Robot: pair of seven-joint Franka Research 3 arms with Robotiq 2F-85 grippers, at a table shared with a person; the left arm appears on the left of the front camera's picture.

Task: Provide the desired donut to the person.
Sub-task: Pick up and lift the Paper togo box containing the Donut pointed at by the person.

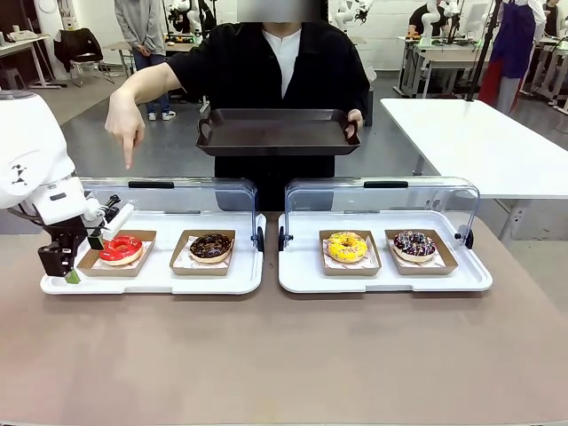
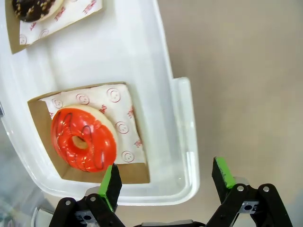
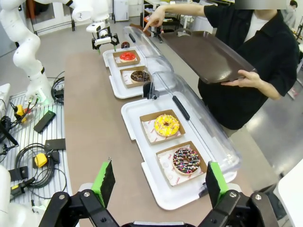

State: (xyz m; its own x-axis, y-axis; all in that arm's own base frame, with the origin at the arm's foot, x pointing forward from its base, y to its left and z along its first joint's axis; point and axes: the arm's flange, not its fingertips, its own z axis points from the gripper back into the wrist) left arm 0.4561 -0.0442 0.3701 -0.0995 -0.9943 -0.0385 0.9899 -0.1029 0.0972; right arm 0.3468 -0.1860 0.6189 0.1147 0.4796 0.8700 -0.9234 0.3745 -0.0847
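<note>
Front view: left arm (image 1: pixel 34 155) low, jaws spread beside red donut (image 1: pixel 122 248).

A lab: loose cables (image 3: pixel 57 87), white worktables (image 1: pixel 470 142), bare grey floor (image 1: pixel 71 133)

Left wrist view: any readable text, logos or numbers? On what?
Nothing reads as a word or number.
Paper liner under the red-glazed donut: red round smiley marks, plus small red lettering too blurred to read.
Second liner under the chocolate donut: same red print, also unreadable.
</note>
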